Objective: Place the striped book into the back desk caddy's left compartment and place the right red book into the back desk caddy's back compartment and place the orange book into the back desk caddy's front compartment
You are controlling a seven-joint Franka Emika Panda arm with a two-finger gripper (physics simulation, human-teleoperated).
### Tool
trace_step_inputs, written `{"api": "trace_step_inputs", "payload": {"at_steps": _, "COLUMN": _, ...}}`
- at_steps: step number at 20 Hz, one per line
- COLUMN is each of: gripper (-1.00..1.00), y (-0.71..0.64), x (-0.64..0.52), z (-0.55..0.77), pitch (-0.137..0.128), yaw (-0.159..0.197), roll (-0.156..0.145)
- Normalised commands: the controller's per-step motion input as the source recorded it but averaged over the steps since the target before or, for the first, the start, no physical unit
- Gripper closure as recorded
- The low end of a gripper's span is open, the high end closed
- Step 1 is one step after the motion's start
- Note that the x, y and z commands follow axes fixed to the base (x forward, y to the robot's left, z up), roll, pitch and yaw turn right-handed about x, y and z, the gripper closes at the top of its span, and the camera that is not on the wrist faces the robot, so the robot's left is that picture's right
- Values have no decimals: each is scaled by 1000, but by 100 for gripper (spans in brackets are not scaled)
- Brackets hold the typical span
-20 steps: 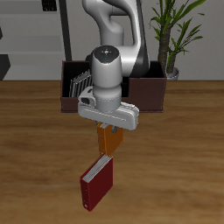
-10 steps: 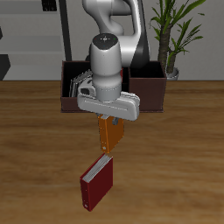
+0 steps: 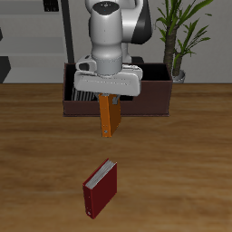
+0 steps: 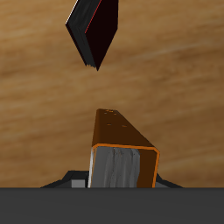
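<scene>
Orange book (image 3: 109, 115) hangs from my gripper (image 3: 107, 96), fingers clamped on its top end, long axis pointing down at the table. It hovers just in front of the back desk caddy (image 3: 154, 95), whose cells lie farther back. The red book (image 3: 101, 188) lies on the table, well in front of the caddy.

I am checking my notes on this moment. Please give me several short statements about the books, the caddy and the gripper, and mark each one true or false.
1. The gripper holds the orange book above the table. True.
2. A red book lies on the table nearer the front edge. True.
3. The orange book is already inside the back desk caddy. False: it hangs in front of the caddy.
4. The red book is stacked on the orange book. False: they are apart.
</scene>
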Motion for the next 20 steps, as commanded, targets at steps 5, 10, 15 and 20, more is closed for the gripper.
{"api": "trace_step_inputs", "payload": {"at_steps": 5, "gripper": 100, "y": -173, "x": -391, "z": 384, "pitch": -60, "yaw": 152, "roll": 3}}
{"api": "trace_step_inputs", "payload": {"at_steps": 10, "gripper": 100, "y": -133, "x": -296, "z": 191, "pitch": -25, "yaw": 67, "roll": 18}}
{"api": "trace_step_inputs", "payload": {"at_steps": 15, "gripper": 100, "y": -226, "x": -477, "z": 159, "pitch": -34, "yaw": 40, "roll": 38}}
{"api": "trace_step_inputs", "payload": {"at_steps": 20, "gripper": 100, "y": -137, "x": -270, "z": 38, "pitch": 4, "yaw": 26, "roll": 3}}
